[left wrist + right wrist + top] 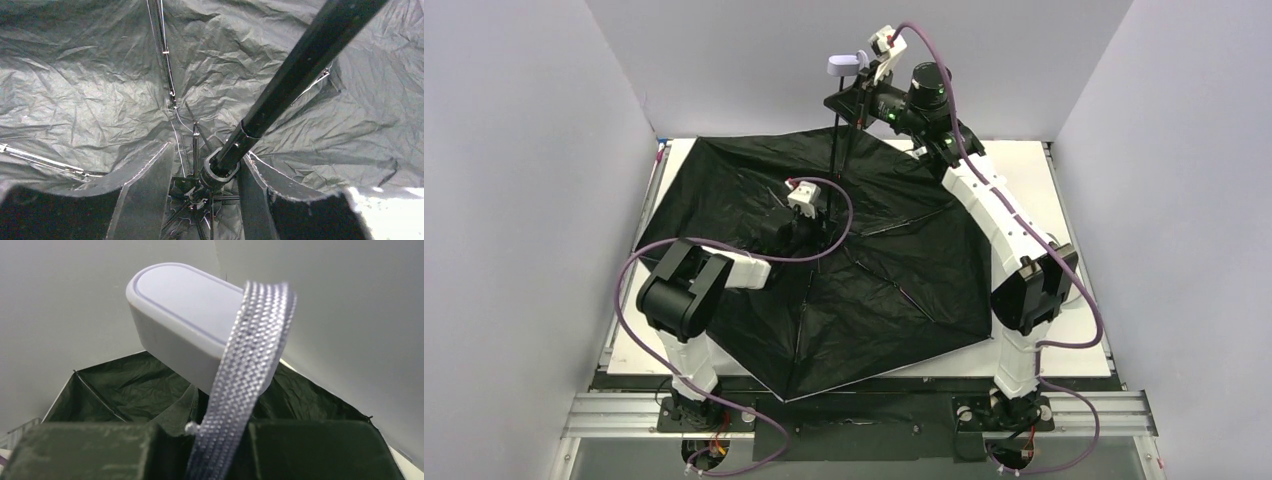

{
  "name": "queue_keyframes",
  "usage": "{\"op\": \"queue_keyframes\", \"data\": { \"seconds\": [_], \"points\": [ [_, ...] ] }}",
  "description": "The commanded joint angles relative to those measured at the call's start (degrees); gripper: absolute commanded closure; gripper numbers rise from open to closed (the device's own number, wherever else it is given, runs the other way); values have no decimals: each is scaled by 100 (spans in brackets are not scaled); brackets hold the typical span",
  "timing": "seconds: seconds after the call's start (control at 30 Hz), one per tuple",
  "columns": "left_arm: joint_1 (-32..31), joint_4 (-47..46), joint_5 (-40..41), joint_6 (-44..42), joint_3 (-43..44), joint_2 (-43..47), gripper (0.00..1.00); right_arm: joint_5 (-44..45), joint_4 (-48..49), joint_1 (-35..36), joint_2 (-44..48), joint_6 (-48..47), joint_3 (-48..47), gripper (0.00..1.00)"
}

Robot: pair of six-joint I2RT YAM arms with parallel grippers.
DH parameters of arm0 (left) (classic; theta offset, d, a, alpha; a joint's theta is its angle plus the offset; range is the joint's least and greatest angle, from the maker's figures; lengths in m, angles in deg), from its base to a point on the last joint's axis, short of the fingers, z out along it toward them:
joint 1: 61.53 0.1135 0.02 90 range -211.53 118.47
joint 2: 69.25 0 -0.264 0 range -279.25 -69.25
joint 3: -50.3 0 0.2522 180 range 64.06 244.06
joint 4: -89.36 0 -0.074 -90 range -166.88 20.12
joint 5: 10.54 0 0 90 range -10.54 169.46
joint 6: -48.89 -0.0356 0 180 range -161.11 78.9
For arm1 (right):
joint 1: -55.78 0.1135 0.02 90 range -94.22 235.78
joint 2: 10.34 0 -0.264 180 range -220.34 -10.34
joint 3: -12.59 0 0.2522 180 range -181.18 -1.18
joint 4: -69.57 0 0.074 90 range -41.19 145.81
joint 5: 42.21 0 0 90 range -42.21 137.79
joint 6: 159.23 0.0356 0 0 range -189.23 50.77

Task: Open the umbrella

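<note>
The umbrella [864, 300] lies spread open on the table, black lining up, with its thin black shaft [836, 150] rising to the pale lilac handle [846, 65]. My left gripper [809, 222] is down at the hub. In the left wrist view its fingers [145, 195] stand apart on either side of the runner [220, 167] and shaft [300, 70], and the runner rests against the right finger. My right gripper [864, 100] is just below the handle [185, 325]. Its jaws are shut, and the grey woven strap [250, 370] hangs in front of them and hides the shaft.
The canopy covers most of the white table [1064, 165], and its near edge overhangs the front rail [854, 410]. Grey walls close in on the left, back and right. Ribs [167, 65] and stretchers spread across the lining around the hub.
</note>
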Motion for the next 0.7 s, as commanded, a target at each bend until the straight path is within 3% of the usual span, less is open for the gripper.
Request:
{"op": "queue_keyframes", "data": {
  "seconds": [0.0,0.33,0.53,0.67],
  "points": [
    [114,536,-411,-379,-225,461,53,-195,1134,93,656,198,266,100],
    [102,-31,-1008,-1192,-50,1248,52,-267,1024,193,883,62,985,100],
    [133,52,-834,-1225,147,773,77,-269,1033,224,865,120,944,100],
    [203,271,-648,-1061,183,407,84,-254,972,223,828,152,659,100]
  ]
}}
